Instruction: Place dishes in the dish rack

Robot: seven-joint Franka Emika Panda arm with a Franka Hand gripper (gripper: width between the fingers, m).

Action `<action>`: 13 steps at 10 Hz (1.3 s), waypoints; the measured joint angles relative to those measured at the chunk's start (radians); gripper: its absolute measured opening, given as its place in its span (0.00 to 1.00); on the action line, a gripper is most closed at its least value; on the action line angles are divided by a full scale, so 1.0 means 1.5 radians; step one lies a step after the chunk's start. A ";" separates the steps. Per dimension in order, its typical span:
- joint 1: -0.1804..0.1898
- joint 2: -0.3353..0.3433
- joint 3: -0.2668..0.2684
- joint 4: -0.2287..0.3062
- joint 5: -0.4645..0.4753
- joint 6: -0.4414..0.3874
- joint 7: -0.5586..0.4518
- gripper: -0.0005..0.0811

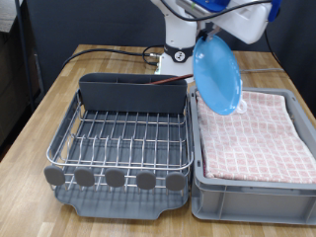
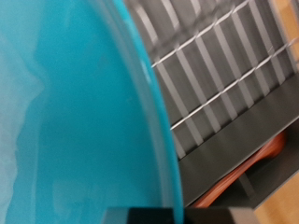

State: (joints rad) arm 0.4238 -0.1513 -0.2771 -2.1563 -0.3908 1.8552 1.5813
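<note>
My gripper (image 1: 207, 36) hangs from the arm at the exterior view's top and is shut on the upper rim of the light-blue plate (image 1: 217, 74). The plate stands on edge in the air, tilted, above the line where the dish rack (image 1: 123, 133) meets the grey crate. In the wrist view the plate (image 2: 75, 112) fills most of the picture, with the rack's silver wires (image 2: 224, 75) beyond it. The rack's wire grid holds nothing that shows. The white mug is out of view, and the wooden spoon is in the rack's back holder.
The grey crate (image 1: 247, 193) lined with pink checked cloth (image 1: 257, 133) stands right of the rack in the exterior view. Black cables (image 1: 104, 51) lie on the wooden table behind the rack. The robot base (image 1: 178, 49) stands at the back.
</note>
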 joint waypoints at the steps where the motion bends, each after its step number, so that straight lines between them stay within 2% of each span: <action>1: -0.007 -0.011 -0.014 -0.013 -0.030 0.013 -0.048 0.03; 3: -0.025 -0.030 -0.043 -0.040 -0.099 0.059 -0.139 0.03; 4: -0.035 -0.039 -0.060 -0.056 -0.136 0.102 -0.182 0.03; 5: -0.044 -0.049 -0.081 -0.072 -0.161 0.143 -0.231 0.03; 6: -0.051 -0.057 -0.099 -0.080 -0.163 0.156 -0.270 0.03; 7: -0.051 -0.065 -0.103 -0.086 -0.163 0.160 -0.294 0.03; 10: -0.053 -0.063 -0.108 -0.085 -0.175 0.163 -0.301 0.03; 13: -0.058 -0.065 -0.134 -0.068 -0.217 0.167 -0.385 0.03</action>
State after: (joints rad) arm 0.3361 -0.2480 -0.4774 -2.2590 -0.7163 2.1056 1.0035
